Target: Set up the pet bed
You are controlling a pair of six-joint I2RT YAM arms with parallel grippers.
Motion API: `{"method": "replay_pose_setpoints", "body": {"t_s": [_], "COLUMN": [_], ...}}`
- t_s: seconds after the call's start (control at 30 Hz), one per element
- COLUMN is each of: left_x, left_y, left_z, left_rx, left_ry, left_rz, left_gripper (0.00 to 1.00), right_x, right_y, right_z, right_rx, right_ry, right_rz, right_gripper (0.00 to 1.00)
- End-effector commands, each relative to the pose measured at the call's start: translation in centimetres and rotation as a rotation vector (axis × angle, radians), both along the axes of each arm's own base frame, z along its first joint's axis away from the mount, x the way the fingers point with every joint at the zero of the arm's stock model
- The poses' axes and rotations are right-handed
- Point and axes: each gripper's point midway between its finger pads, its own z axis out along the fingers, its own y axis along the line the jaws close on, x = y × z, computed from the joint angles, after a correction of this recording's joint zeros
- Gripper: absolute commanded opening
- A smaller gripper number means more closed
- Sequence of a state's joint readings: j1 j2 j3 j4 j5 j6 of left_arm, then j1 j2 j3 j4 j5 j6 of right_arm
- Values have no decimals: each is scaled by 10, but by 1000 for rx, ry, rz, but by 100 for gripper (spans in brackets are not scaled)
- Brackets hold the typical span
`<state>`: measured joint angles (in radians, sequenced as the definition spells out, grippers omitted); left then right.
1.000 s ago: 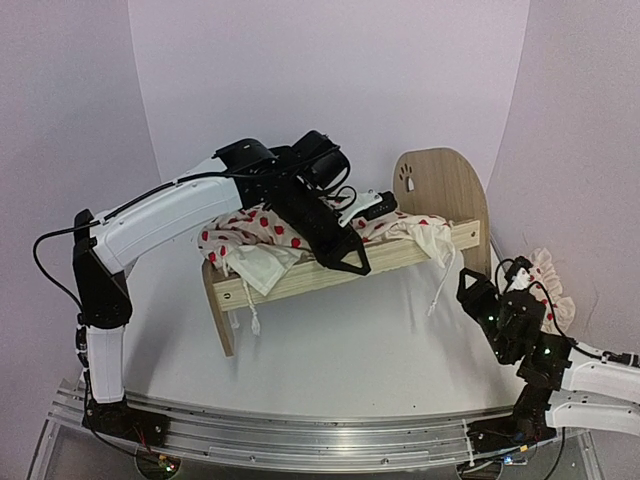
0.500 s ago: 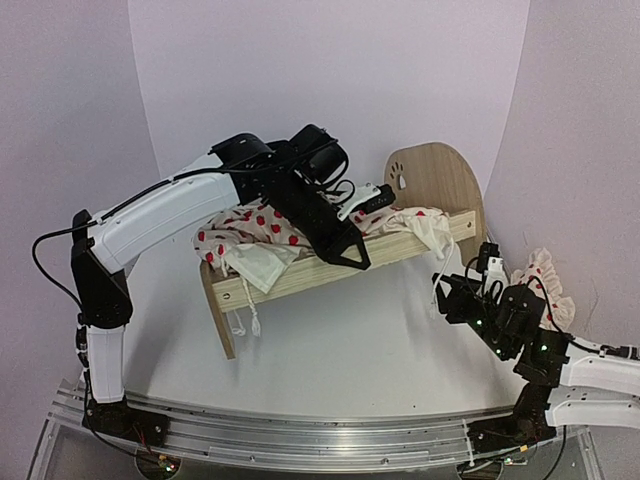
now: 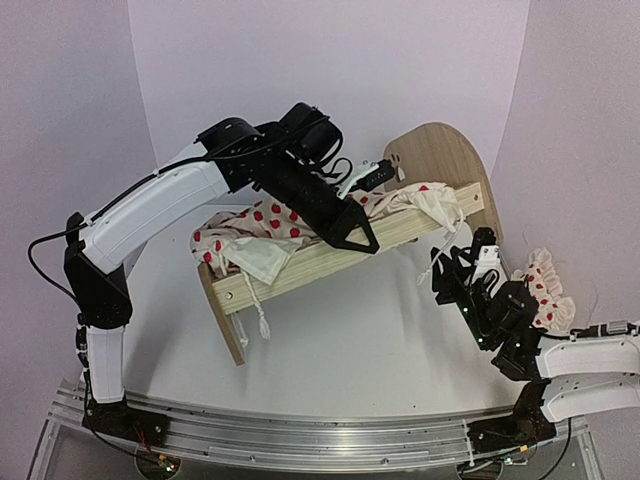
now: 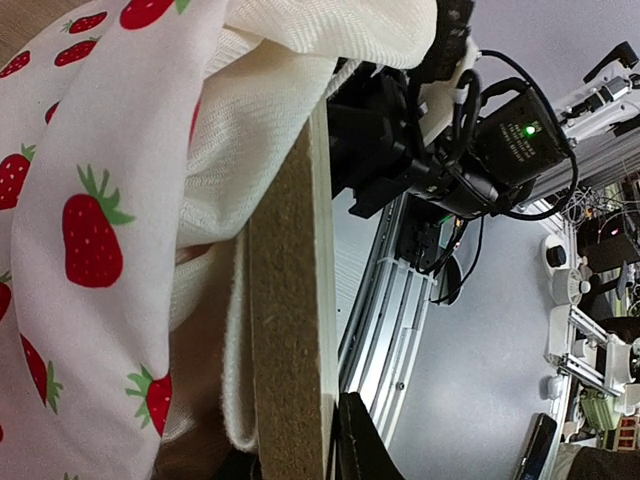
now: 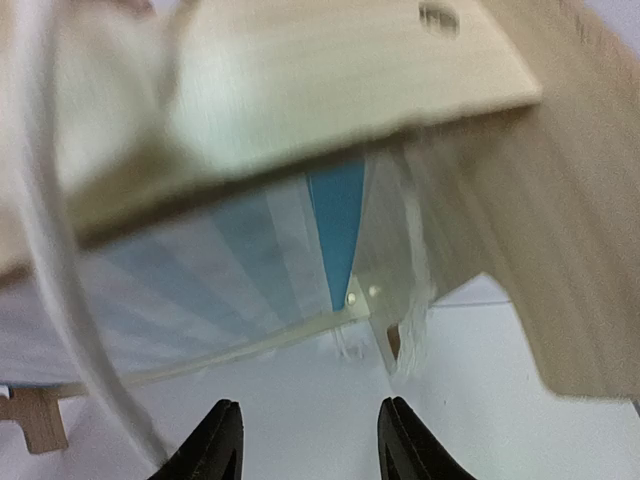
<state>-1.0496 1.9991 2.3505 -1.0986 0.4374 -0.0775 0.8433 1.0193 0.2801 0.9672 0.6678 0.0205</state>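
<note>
White counter [image 3: 330, 350] between pale walls has the pet bed [image 3: 300, 268] held up in the air above its middle, footboard left and headboard right, with a strawberry-print duvet [image 3: 262, 215] bunched on top. My left pincer [image 3: 353, 238] is clamped narrow on the bed's near side rail, that arm arching high over from the left. My right pincer [image 5: 310, 445] stands about half open and empty, aimed under the frame beside the headboard, its arm low and bent.

The duvet [image 3: 265, 222] lies on the pet bed [image 3: 300, 266], the pillow [image 3: 548, 283] on the table [image 3: 340, 355] to its right
</note>
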Motion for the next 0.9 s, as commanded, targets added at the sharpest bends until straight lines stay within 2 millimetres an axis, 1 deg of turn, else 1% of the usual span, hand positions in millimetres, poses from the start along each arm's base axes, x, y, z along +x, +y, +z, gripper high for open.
{"method": "replay_pose_setpoints", "body": {"t_s": [0.0, 0.1, 0.23, 0.3, 0.37, 0.5, 0.6, 0.7, 0.87], "left_x": [-9, -14, -23, -24, -24, -30, -31, -31, -33], "left_y": [19, 19, 21, 21, 21, 21, 21, 22, 24], "left_z": [206, 206, 222, 224, 222, 222, 224, 224, 224], "left_rx": [-580, -590, -643, -649, -644, -656, -662, -662, -664], "left_ry": [-388, -354, -334, -333, -325, -292, -290, -292, -288], "left_rz": [6, -12, -40, -43, -43, -70, -75, -74, -78], "left_gripper": [0, 0, 0, 0, 0, 0, 0, 0, 0], "right_x": [-8, -10, -9, -7, -4, 7, 16, 21, 23], "right_y": [-15, -22, -26, -26, -26, -16, -10, -13, -30], "right_z": [74, 84, 84, 79, 73, 65, 58, 50, 39], "right_rx": [74, 39, -10, -31, -53, -134, -188, -204, -210], "right_ry": [-205, -240, -247, -237, -221, -201, -182, -163, -133], "right_rz": [-67, -106, -150, -160, -178, -195, -213, -240, -299], "right_gripper": [47, 49, 50, 52, 53, 54, 55, 54, 52]}}
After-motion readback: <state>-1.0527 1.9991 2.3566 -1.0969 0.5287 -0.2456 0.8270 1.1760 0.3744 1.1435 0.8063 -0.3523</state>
